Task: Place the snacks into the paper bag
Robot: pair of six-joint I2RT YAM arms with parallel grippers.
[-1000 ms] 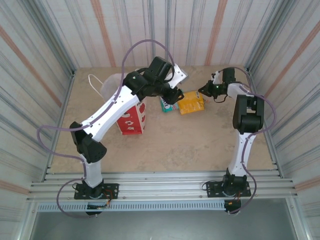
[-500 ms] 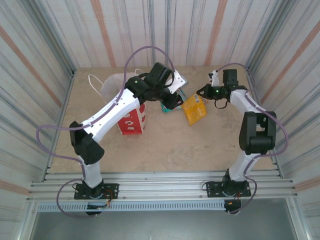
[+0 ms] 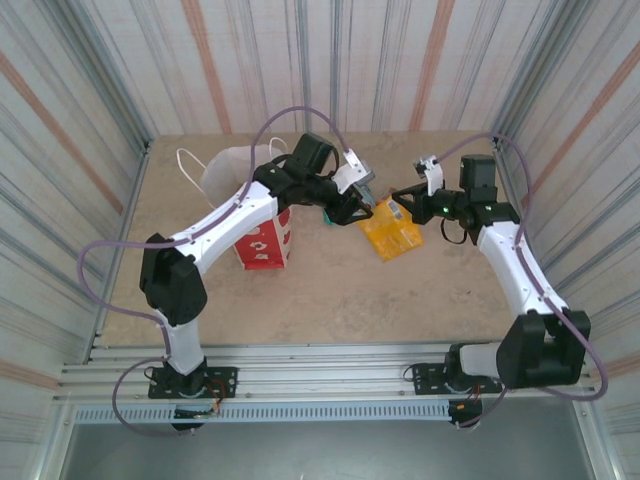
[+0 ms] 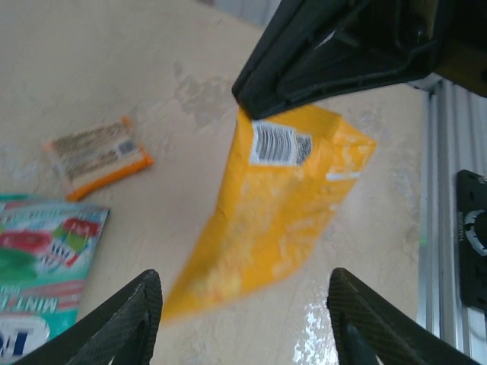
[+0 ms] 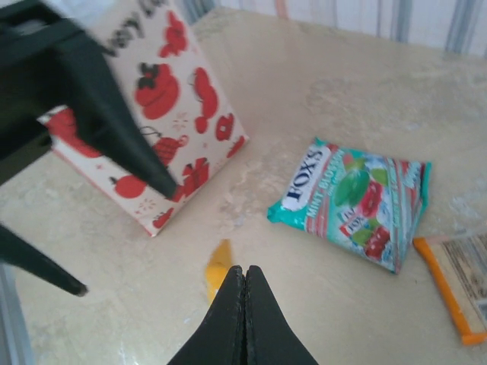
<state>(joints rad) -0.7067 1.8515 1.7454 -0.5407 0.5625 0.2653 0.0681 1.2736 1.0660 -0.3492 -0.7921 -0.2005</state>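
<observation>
Here, the paper bag (image 3: pixel 262 240) sits left of centre on the table (image 3: pixel 330 290), white above its red band and printed with red apples, with one cord handle (image 3: pixel 185 160) looped out at its far end. In the overhead view the left arm crosses over its mouth, so what lies inside cannot be told. The snacks in sight are all outside it. The yellow-orange pouch (image 3: pixel 392 232) hangs to the right of the bag. A green FOX'S packet (image 5: pixel 358 201) lies flat on the table near the bag. A small orange packet (image 4: pixel 95 156) lies close to the green one without touching it.

The right arm rises from its base at the near edge, bends out toward the right wall and reaches inward to the left. The right gripper (image 5: pixel 245 277) has its fingers pressed together on the pouch's top corner (a barcode sits just under the pinch). The pouch dangles tilted below it; whether its lower end touches the table cannot be told.

The left arm stretches diagonally from its base over the bag, its wrist turned toward the right. The left gripper (image 4: pixel 243 281) faces the hanging pouch with its fingers spread wide, one to each side of the pouch's lower end, and nothing is caught between them.
</observation>
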